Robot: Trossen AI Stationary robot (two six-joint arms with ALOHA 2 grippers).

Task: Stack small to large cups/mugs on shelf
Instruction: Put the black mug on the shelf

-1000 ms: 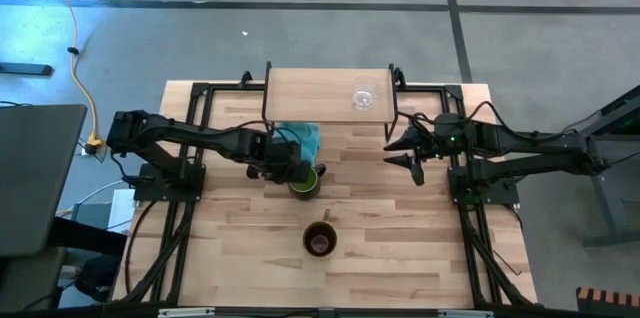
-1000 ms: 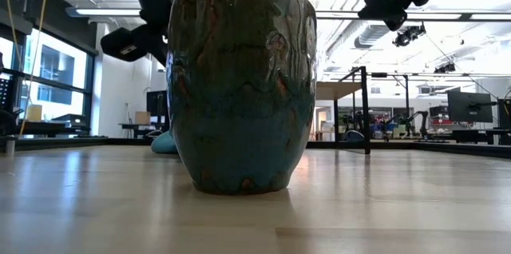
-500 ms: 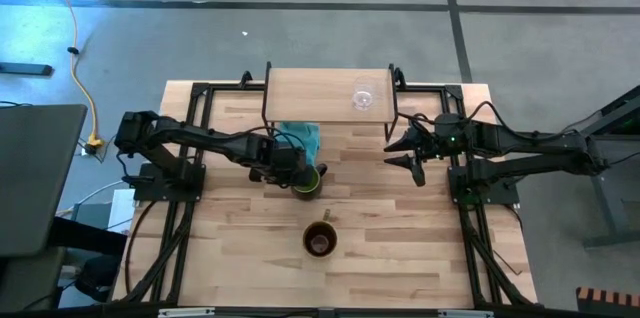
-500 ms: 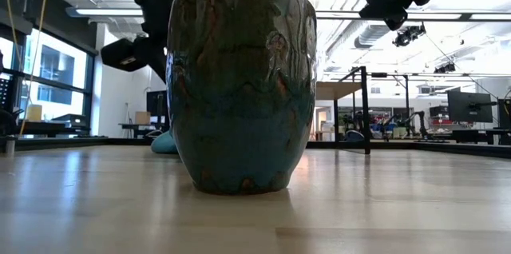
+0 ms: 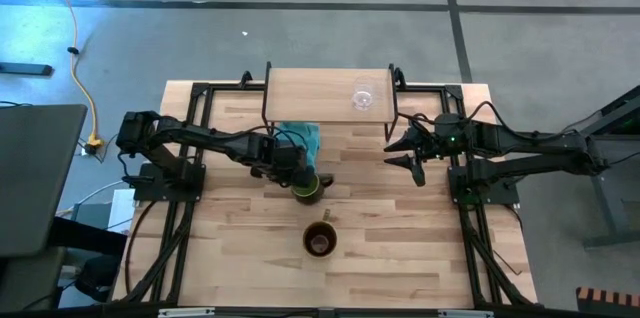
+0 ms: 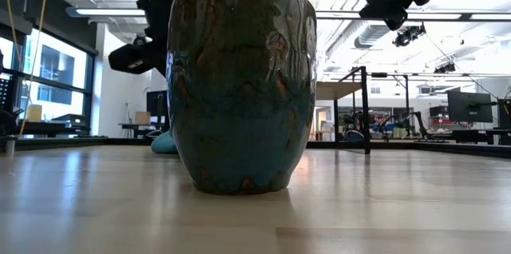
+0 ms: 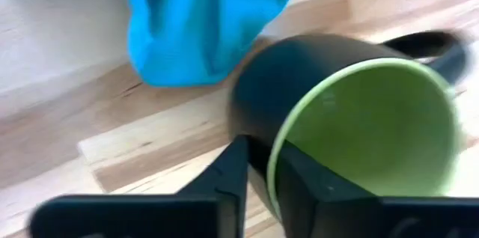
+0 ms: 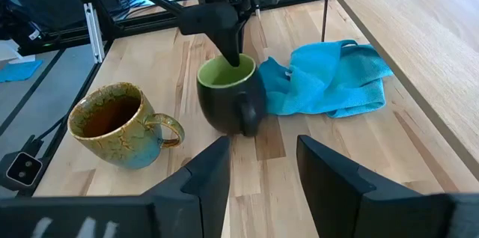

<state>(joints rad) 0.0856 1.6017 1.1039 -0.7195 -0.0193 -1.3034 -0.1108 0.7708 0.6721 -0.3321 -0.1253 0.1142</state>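
The green-lined dark mug (image 5: 308, 189) stands upright on the table just near the teal cloth (image 5: 300, 138). My left gripper (image 7: 263, 153) reaches down onto it and is shut on its rim. The larger teal-and-yellow glazed mug (image 5: 320, 239) stands on its base nearer the front edge and fills the low view (image 6: 239, 86). The small clear glass cup (image 5: 362, 97) rests on the shelf (image 5: 310, 93) at the far edge. My right gripper (image 5: 410, 155) hangs open in the air to the right of the cloth, touching nothing. My left gripper pinches the green mug's wall at the rim (image 7: 272, 169), one finger (image 7: 228, 182) outside and the other inside the cup. The fingers come from above, slanting down, on the side opposite the handle (image 8: 251, 114). The mug stands on its base on the table.
The teal cloth (image 8: 329, 81) lies crumpled against the shelf's front. Black metal frames (image 5: 190, 128) run along both table sides by the arm bases. Bare wood lies near the front edge around the teal-and-yellow glazed mug (image 8: 120, 126).
My left gripper has sunk a little onto the green mug. The right arm has kept still.
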